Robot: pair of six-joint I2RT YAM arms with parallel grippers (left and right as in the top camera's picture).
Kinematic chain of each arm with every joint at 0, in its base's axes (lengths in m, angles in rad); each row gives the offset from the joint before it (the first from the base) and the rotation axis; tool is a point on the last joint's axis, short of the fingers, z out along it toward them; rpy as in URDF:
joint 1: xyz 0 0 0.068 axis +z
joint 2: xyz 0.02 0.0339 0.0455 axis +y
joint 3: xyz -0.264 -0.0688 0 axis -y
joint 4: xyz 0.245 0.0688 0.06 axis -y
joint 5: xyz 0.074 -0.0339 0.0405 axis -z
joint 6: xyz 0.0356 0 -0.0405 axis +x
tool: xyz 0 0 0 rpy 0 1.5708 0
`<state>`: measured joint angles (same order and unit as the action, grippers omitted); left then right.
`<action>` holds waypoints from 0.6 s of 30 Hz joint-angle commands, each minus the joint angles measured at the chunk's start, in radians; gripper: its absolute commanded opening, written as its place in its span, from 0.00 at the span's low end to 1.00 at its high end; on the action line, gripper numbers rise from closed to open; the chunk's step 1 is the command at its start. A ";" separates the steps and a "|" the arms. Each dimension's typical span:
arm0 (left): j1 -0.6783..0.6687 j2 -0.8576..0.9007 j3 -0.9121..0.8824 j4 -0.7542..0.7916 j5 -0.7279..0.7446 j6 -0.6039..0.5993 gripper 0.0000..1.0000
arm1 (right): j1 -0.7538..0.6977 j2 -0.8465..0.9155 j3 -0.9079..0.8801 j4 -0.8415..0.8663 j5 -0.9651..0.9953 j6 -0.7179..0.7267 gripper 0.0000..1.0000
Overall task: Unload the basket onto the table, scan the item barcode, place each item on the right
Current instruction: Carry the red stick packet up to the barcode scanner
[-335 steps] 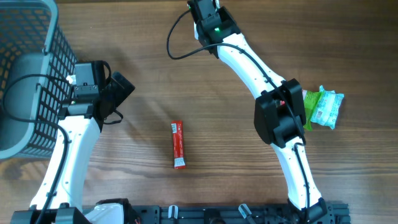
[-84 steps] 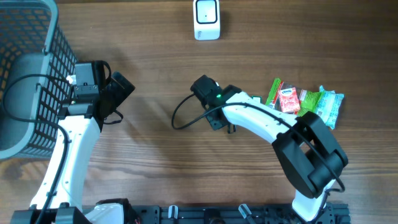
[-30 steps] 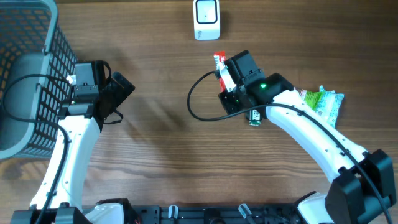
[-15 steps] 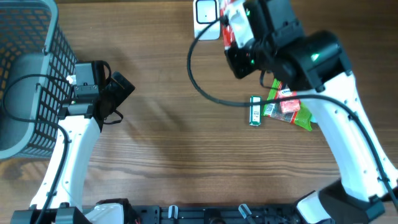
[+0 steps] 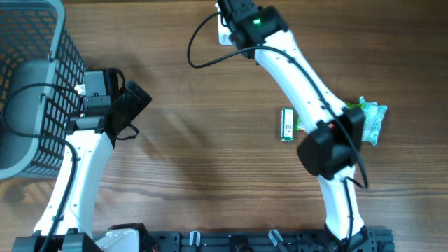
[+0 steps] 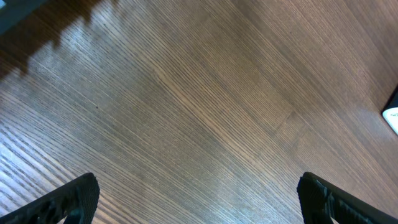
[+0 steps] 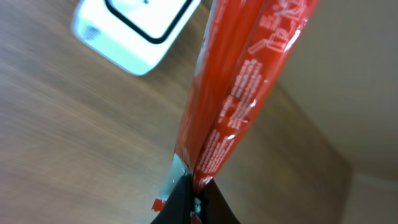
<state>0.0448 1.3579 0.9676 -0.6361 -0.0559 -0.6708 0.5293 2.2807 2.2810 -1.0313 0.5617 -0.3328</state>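
Right tool (image 7: 195, 194) clenches a glossy red plastic stick packet (image 7: 230, 93), white-printed, seemingly creased lengthwise; left tool (image 6: 198, 194) hangs released.

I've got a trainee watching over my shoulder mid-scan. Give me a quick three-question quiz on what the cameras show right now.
1. True or false: the right gripper is shut on the red packet.
2. Pick one. In the right wrist view, the white scanner is: A) lying on the table, up and left of the packet; B) clamped between two fingers; C) lying on top of the packet.
3. Fill the blank: the left gripper hangs ____ over bare wood, holding nothing.

Key: 1 true; 2 A; 3 open.
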 commanded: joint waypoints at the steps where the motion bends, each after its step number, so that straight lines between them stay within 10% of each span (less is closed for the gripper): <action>1: -0.003 0.003 0.001 0.003 -0.017 0.011 1.00 | 0.001 0.087 0.008 0.126 0.167 -0.193 0.04; 18: -0.003 0.003 0.001 0.003 -0.017 0.011 1.00 | -0.018 0.296 0.000 0.395 0.275 -0.487 0.04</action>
<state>0.0448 1.3579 0.9676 -0.6361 -0.0559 -0.6708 0.5266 2.5191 2.2795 -0.6468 0.7944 -0.7906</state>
